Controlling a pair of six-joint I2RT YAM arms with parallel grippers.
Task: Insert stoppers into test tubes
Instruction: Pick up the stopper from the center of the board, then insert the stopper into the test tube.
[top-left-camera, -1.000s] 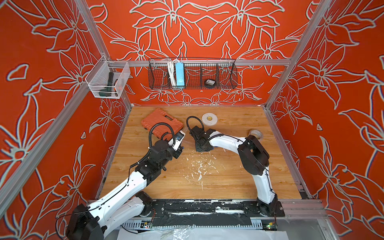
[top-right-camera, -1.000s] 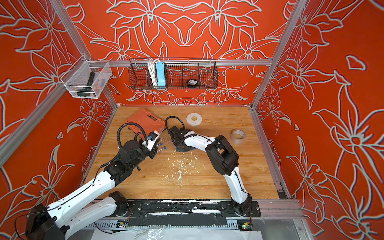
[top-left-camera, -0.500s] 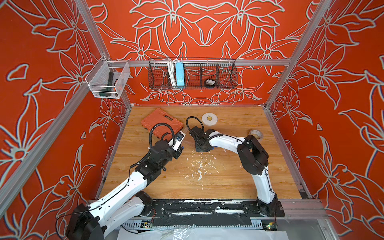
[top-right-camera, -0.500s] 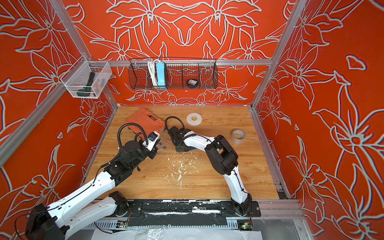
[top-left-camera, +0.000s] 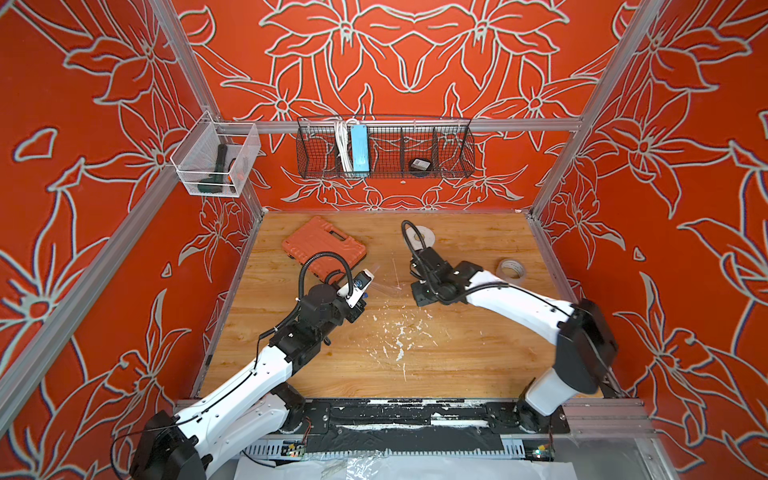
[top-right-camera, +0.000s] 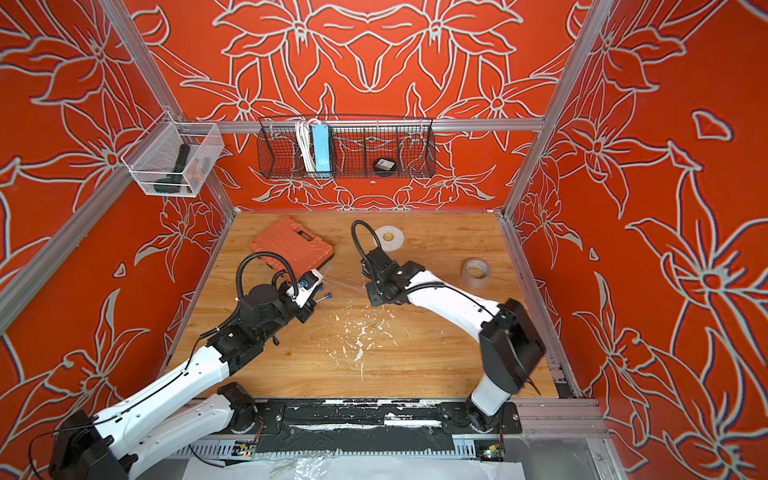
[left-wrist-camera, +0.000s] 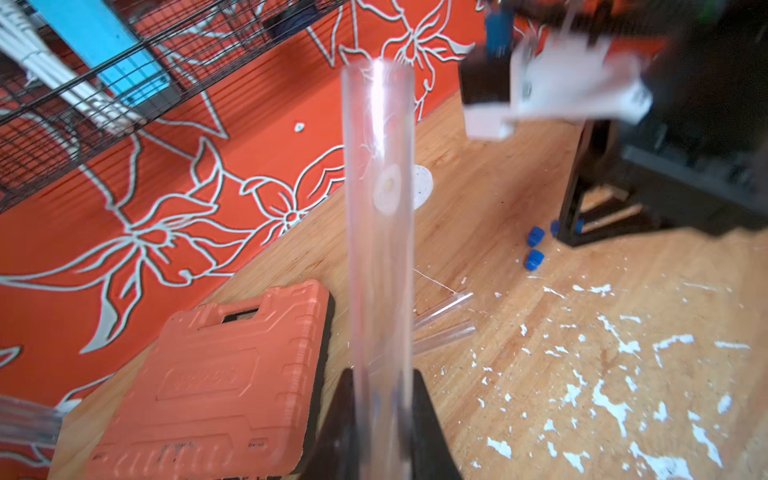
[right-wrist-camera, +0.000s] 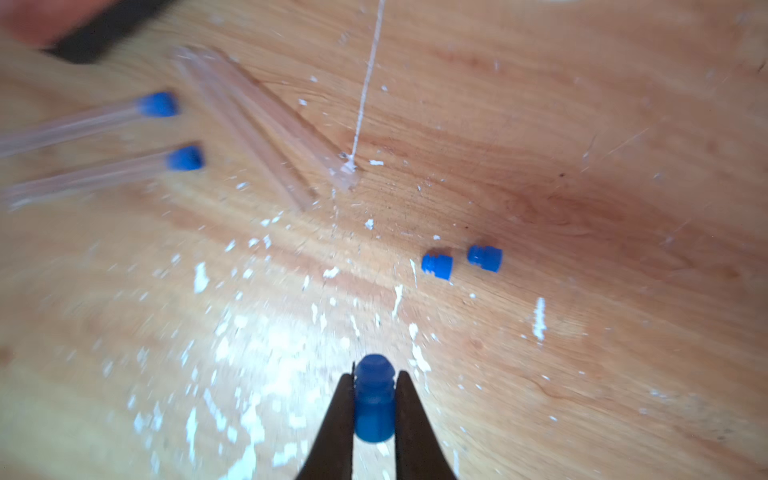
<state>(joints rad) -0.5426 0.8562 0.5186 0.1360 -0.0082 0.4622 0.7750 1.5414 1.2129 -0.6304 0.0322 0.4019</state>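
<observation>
The left gripper (left-wrist-camera: 382, 384) is clenched on the lower part of a long, clear, glassy test tube (left-wrist-camera: 378, 208). The tube's long axis runs straight out from the jaws, rising toward the far wall, and its open mouth is at the free end. The right gripper (right-wrist-camera: 374, 384) grips a small bright blue ribbed plastic stopper (right-wrist-camera: 374, 403) low over the paint-flecked wooden table (top-left-camera: 457, 353), with the stopper's rounded end poking past the fingertips.

The coming move likely turns on that gap: the stopper sits to the right of the tube's mouth and lower, pointing down at the table, so the two axes do not line up yet. The right arm is the one nearer the mouth.

Two loose blue stoppers (right-wrist-camera: 437, 266) lie just right of the held one. Two open clear tubes (right-wrist-camera: 266, 124) and two blue-capped tubes (right-wrist-camera: 83, 120) lie to the left.

In both top views the wrists hide the fingertips, the held tube is only a faint glint and the held stopper is not visible. The right wrist view is smeared at its edges.
</observation>
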